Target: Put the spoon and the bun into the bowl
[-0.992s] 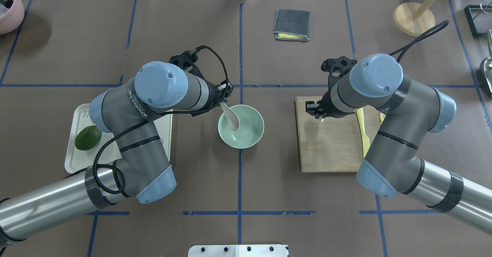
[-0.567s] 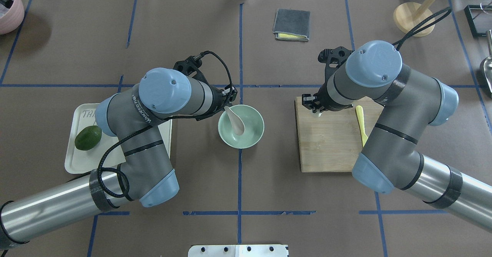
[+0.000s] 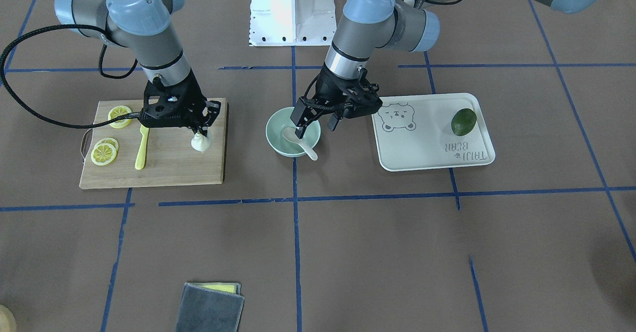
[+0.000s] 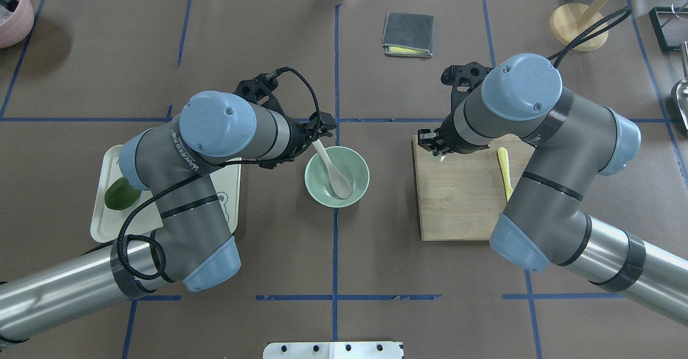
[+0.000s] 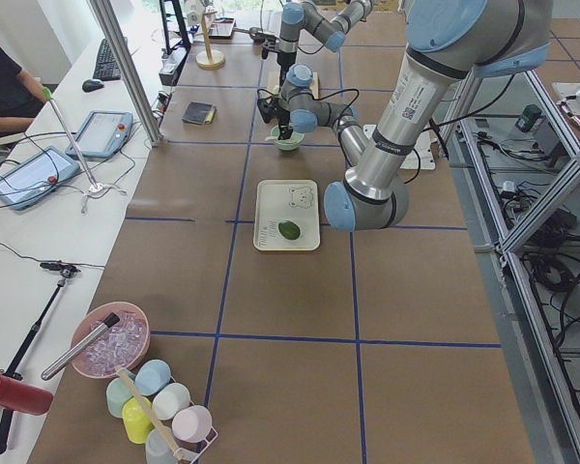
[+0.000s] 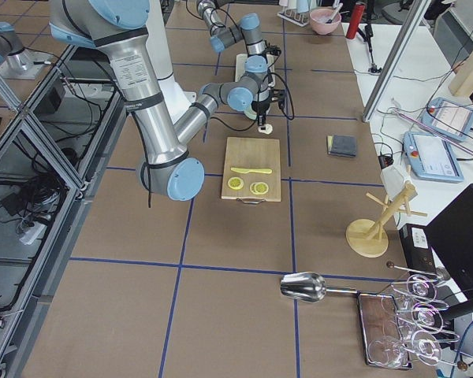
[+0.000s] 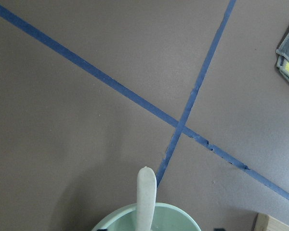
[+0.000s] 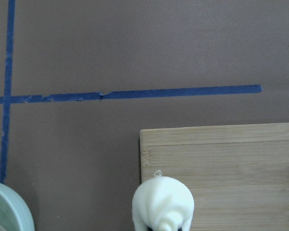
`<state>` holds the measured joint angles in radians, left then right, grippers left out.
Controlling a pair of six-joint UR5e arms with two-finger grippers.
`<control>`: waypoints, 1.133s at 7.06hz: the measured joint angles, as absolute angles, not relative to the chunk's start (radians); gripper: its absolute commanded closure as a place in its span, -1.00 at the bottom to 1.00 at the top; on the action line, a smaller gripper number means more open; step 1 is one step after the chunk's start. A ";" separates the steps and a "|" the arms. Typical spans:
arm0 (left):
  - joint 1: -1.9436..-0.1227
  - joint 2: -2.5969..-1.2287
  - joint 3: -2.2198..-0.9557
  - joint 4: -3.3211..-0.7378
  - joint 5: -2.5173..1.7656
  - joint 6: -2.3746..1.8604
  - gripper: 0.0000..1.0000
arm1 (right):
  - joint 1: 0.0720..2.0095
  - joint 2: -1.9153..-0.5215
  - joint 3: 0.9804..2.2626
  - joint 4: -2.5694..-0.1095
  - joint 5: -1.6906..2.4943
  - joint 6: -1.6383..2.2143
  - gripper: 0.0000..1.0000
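Front view, not overhead, shows left end effector [image 3: 316,123] wide; right end effector [image 3: 199,132] grips bun [image 3: 201,144]. Earlier-held spoon [image 3: 298,141] now lies in bowl [image 3: 272,129] beneath.

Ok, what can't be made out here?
Whether the small white pleated steamed bun touches the bamboo cutting board: overhead the right arm covers nearly all of it, the right wrist view's bottom edge crops it.
The left claw: fingertips almost wholly cut off by the left wrist view's bottom edge.
The yellow lemon slices: hidden overhead by the right arm.
The cream plastic spoon in the pale mint-green bowl: too small in both side views.
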<state>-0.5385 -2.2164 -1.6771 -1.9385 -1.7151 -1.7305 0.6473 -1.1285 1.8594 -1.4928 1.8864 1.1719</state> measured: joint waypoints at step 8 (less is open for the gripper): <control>-0.956 -2.024 -1.906 -1.502 -1.852 -0.800 -1.00 | 0.478 -0.866 1.731 -1.481 1.762 1.291 1.00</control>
<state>-0.9557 -2.0243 -1.9063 -1.5021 -1.8520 -0.7998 0.4784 -0.8664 1.7311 -1.4805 1.7618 1.2912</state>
